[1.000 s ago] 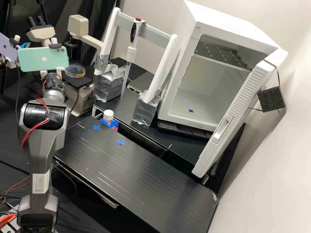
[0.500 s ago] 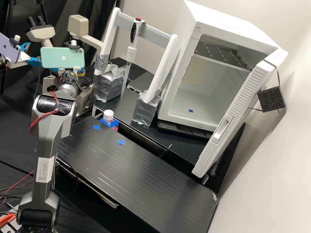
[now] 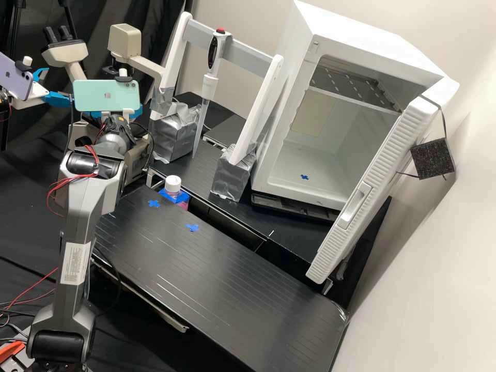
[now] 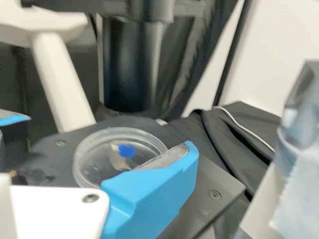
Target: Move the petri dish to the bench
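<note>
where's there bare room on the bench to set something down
Bare: the bench, from the blue crosses to its end by the incubator door. Crowded: the microscope stage, with the dish and a gripper finger close by.

No wording or number is legible. A white label point(image 3: 75, 263) with fine, unreadable print is affixed to the lower link of the dark grey arm point(image 3: 84, 206). A maker's logo point(image 3: 107, 94) stands on the back of the mint-green smartphone point(image 3: 89, 98); a similar logo point(image 3: 14, 81) stands on the lilac smartphone point(image 3: 7, 68). Signs noted: two blue crosses on the black bench, one point(image 3: 154, 203) near the white-capped bottle point(image 3: 173, 184) and one point(image 3: 191, 227) farther along the bench point(image 3: 232, 289); and a third blue cross point(image 3: 304, 176) on the interior floor of the open white cabinet point(image 3: 356, 44). In the wrist view, a blue mark point(image 4: 126, 151) lies within the outline of the petri dish point(image 4: 92, 162); whether on or under it cannot be determined.
</note>
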